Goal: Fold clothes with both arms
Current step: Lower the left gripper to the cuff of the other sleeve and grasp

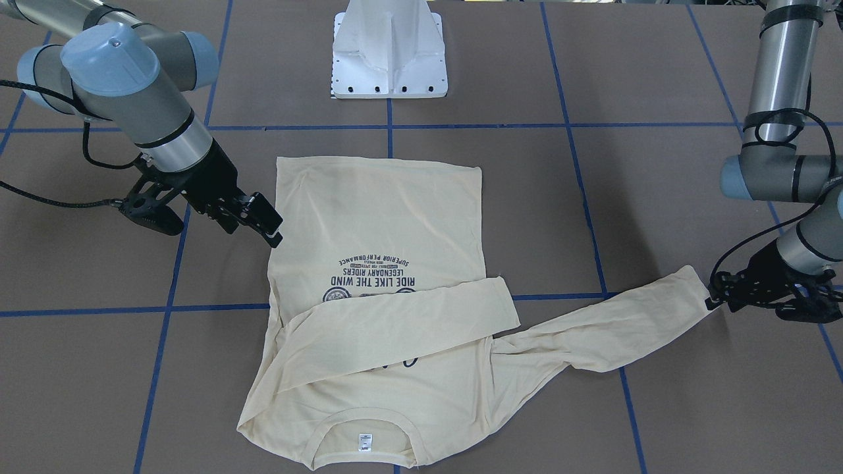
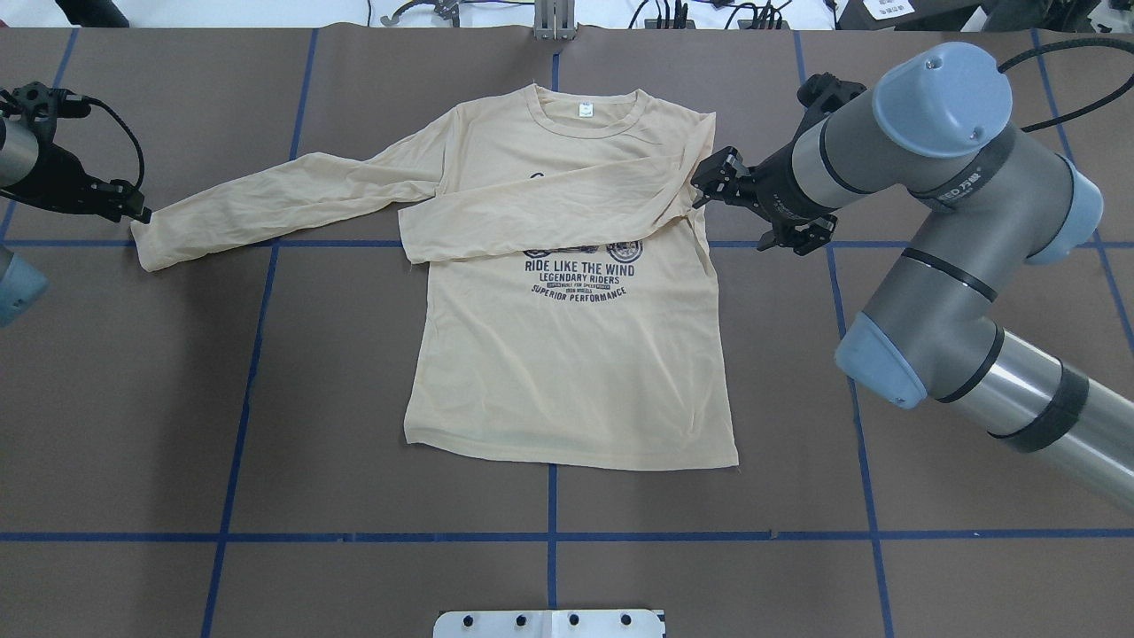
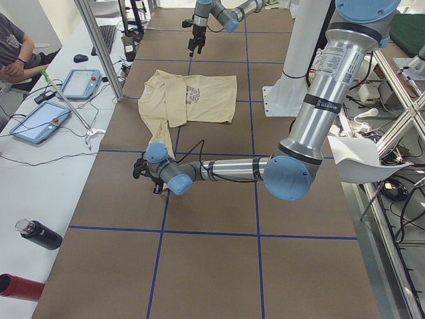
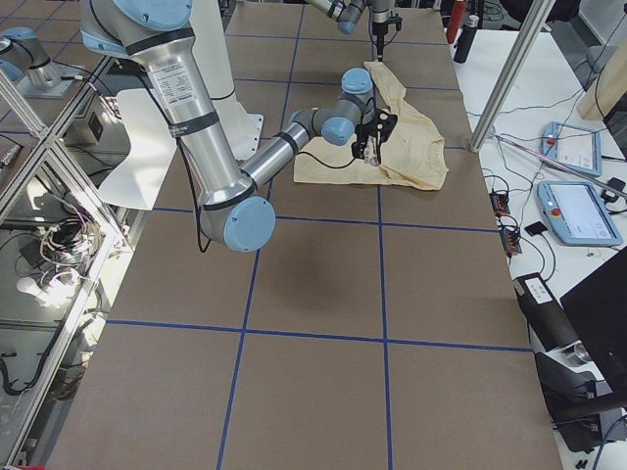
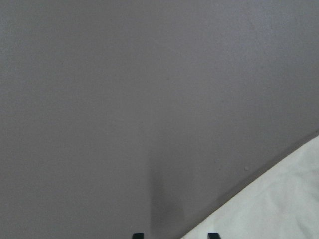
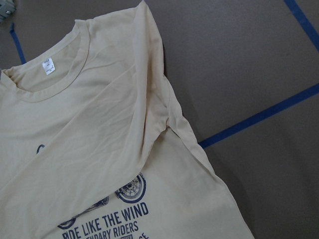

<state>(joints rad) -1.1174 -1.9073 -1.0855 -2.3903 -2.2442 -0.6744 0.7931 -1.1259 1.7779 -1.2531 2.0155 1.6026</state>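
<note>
The pale yellow long-sleeved T-shirt (image 2: 567, 372) lies flat on the table, navy print up, with its white neck label (image 2: 585, 110) at the far side. One sleeve (image 2: 549, 204) is folded across the chest. The other sleeve (image 2: 283, 199) stretches out sideways. My left gripper (image 2: 133, 213) sits at that sleeve's cuff. In the left wrist view its fingertips (image 5: 138, 235) stand apart over the cloth edge (image 5: 279, 204). My right gripper (image 2: 704, 186) hovers open at the folded shoulder and holds nothing. The shirt (image 1: 382, 217) also shows in the front view and the right wrist view (image 6: 99, 149).
The white pedestal base (image 1: 388, 59) stands behind the shirt's hem on the robot's side. Blue tape lines (image 2: 549, 536) cross the brown table. Beyond the table's far edge are tablets (image 3: 40, 123), a seated person (image 3: 13, 46) and bottles (image 3: 40, 234).
</note>
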